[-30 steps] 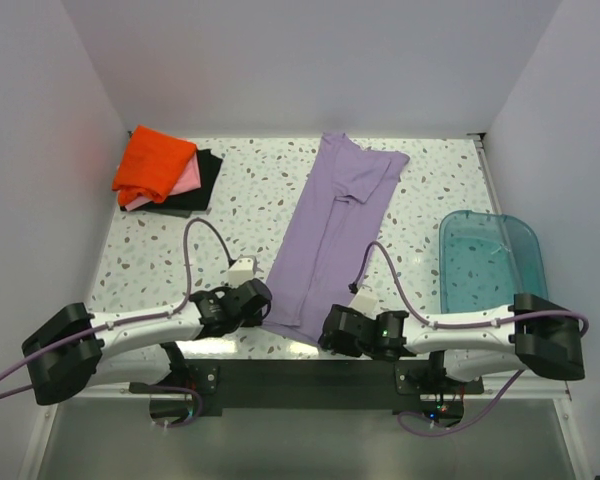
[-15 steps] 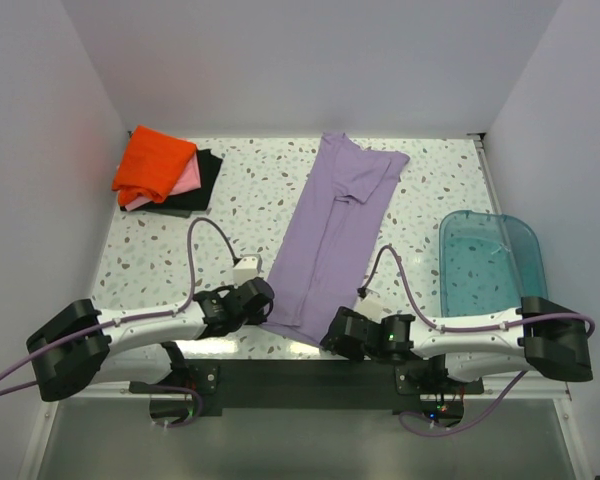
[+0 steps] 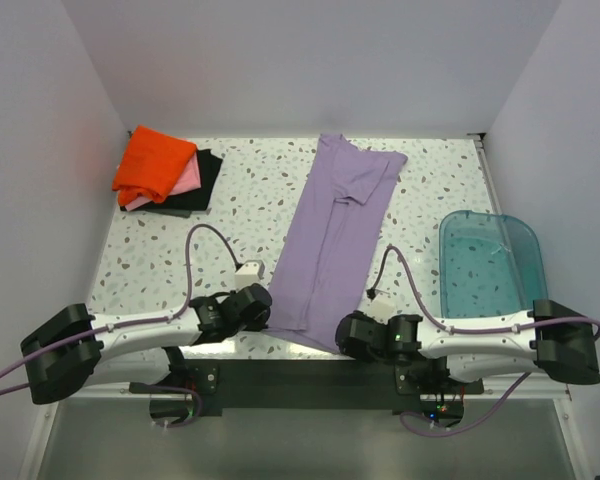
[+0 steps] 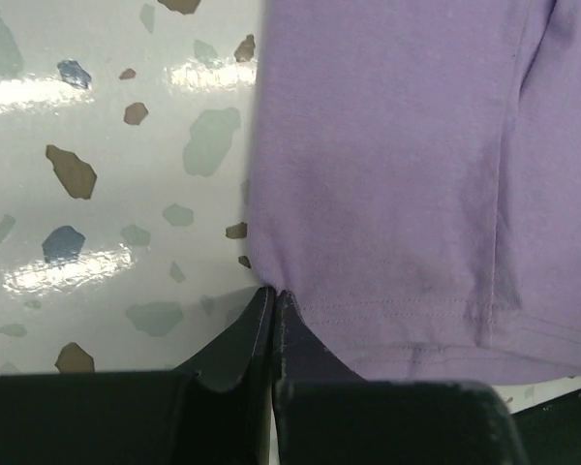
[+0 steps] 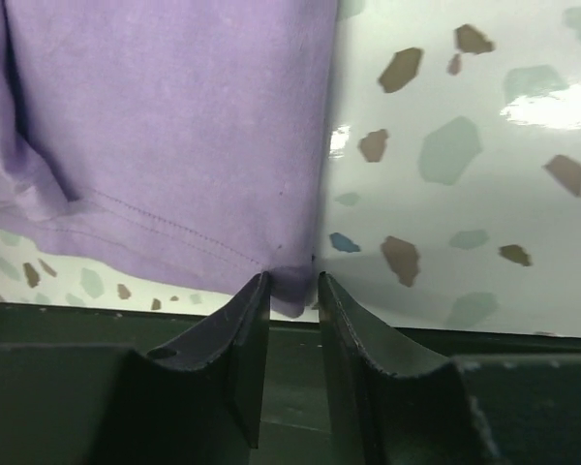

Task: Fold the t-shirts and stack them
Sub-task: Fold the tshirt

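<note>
Now, left claw [image 4: 273,295] pressed together on lavender t-shirt [image 4: 397,174] hem corner, right claw [image 5: 292,286] narrowly apart astride other corner

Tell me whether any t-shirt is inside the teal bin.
No, the lavender t-shirt lies flat on the table beside the teal bin, and the folded stack sits far left.

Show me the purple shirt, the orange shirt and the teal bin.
purple shirt [image 3: 335,235], overhead view, middle of its body.
orange shirt [image 3: 155,165], overhead view, centre of the folded top.
teal bin [image 3: 490,265], overhead view, its bare floor.
</note>
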Available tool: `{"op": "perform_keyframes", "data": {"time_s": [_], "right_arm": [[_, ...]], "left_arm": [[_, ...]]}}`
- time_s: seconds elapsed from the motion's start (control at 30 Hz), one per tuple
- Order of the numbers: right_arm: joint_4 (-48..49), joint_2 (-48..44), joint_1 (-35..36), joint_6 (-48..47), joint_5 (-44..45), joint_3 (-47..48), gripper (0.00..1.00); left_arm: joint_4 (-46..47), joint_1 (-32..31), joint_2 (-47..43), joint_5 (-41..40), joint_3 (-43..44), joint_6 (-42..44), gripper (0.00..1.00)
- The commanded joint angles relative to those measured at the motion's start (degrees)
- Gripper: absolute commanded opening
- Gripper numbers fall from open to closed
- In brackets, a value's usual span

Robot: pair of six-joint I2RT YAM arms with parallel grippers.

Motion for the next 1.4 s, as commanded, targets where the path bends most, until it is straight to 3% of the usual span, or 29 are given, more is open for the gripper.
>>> {"op": "perform_keyframes", "data": {"time_s": [0.0,0.13,0.33,0.6,0.8,0.9,0.93,0.97,1.23,1.37], "right_arm": [[-11.0,-0.4,0.3,-2.5,2.9,-1.4,0.31],[-13.1,-1.6,0.3,-3.1,3.1,-1.5,0.32],[-15.6,-6.2,0.3,-2.9,1.3,-2.6,0.48],[-5.6,0.4,0.3,-2.5,-4.7,-4.3,0.47],[-3.9,3.2,0.4,-2.8,-5.8,-4.7,0.35],[-5.7,1.8,0.3,-3.5,-5.7,-4.4,0.14],[-7.3,1.3,0.3,-4.3,-5.7,-4.2,0.03],[-8.4,0.8,0.4,-4.9,-5.7,-3.3,0.0],[-24.8,-6.5,0.7,-9.0,-0.9,3.2,0.0],[-28.7,-6.5,0.2,-11.8,5.3,10.0,0.02]], "left_arm": [[-3.6,-2.6,0.2,4.0,-2.9,-2.3,0.0],[-4.0,-3.7,-0.8,4.2,-3.3,-3.7,0.0],[-3.8,-6.8,0.1,4.1,-2.9,-5.6,0.0],[-4.4,-8.0,0.8,2.8,-2.3,-6.5,0.0],[-5.2,-8.3,-0.8,2.7,-2.4,-6.4,0.0],[-5.6,-8.8,-1.3,2.9,-2.6,-6.5,0.0],[-5.7,-9.1,-1.5,2.9,-2.7,-6.7,0.0],[-5.7,-9.7,-1.5,3.0,-2.7,-6.9,0.0],[-10.5,-13.3,-3.5,0.7,1.2,-8.7,0.0],[-13.8,-11.7,-0.3,-5.0,10.6,-3.6,0.0]]}}
